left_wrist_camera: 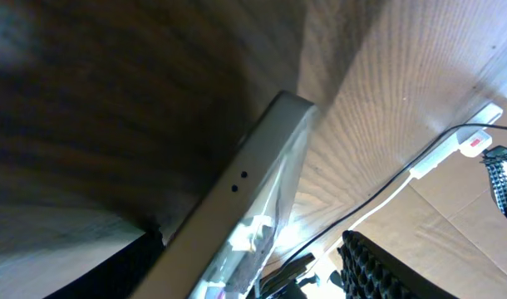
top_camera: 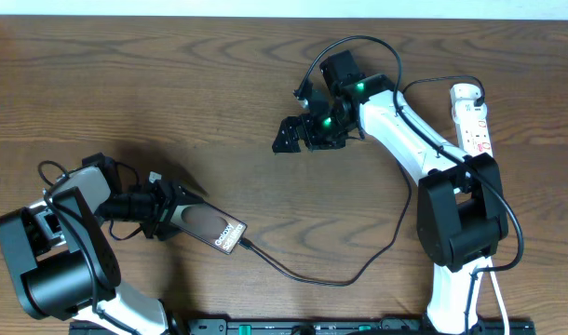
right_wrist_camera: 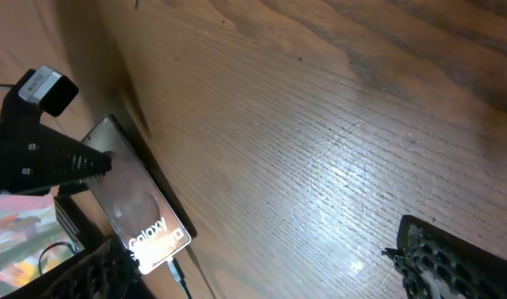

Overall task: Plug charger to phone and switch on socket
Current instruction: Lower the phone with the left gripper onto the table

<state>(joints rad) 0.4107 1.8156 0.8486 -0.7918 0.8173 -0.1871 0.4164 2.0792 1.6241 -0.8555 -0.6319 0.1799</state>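
The phone (top_camera: 212, 229) lies at the left, glossy brown with white lettering at its right end. My left gripper (top_camera: 169, 216) is opening around its left end. In the left wrist view the phone's pale edge (left_wrist_camera: 252, 178) runs diagonally between the fingers. The charger's black cable (top_camera: 349, 279) has its tip in the phone's right end (right_wrist_camera: 175, 271). It loops right toward the socket (top_camera: 473, 115), a white strip at the far right. The plug is hidden behind the right arm. My right gripper (top_camera: 289, 136) is open and empty above the table's middle. Its view shows the phone (right_wrist_camera: 135, 206).
The right arm's base (top_camera: 459, 223) stands at the right, and its links cross in front of the socket. A white cord (top_camera: 497, 296) runs down beside that base. The socket and black cable also show far off in the left wrist view (left_wrist_camera: 476, 138).
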